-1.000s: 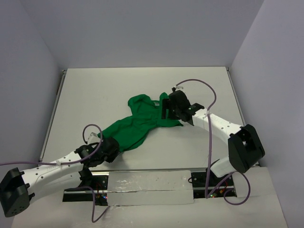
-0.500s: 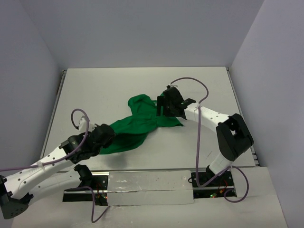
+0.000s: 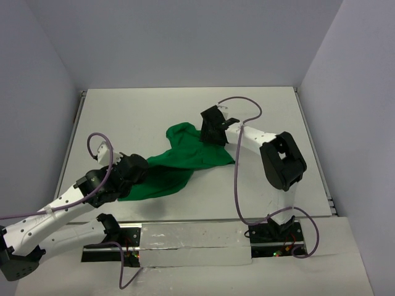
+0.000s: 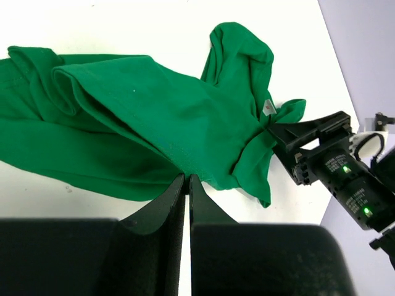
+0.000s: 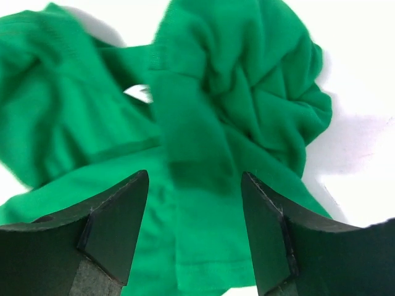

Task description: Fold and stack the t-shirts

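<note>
The green t-shirt (image 3: 185, 157) lies crumpled on the white table (image 3: 123, 117), drawn out into a long band between the two tools. Its lower-left end is at the left gripper (image 4: 187, 178) and its upper-right bulk is under the right gripper (image 5: 194, 179).

The left gripper's jaws are pressed together with only a thin slit between them. The shirt's near edge runs right up to their tips. The cloth seems to be pinched there, though the wrist view shows the contact only at the very tip. Ahead of this gripper the fabric spreads in broad folds, and beyond them a bunched part carries the small white neck label (image 4: 269, 108). Just past that label the shirt reaches the other arm's black head.

The right gripper stands with its jaws well apart and has hold of nothing. Directly ahead of them lies a twisted knot of fabric — a thick fold runs from it down into the gap between the jaws. More cloth lies off to the left side, with the small white neck label showing on it.
</note>
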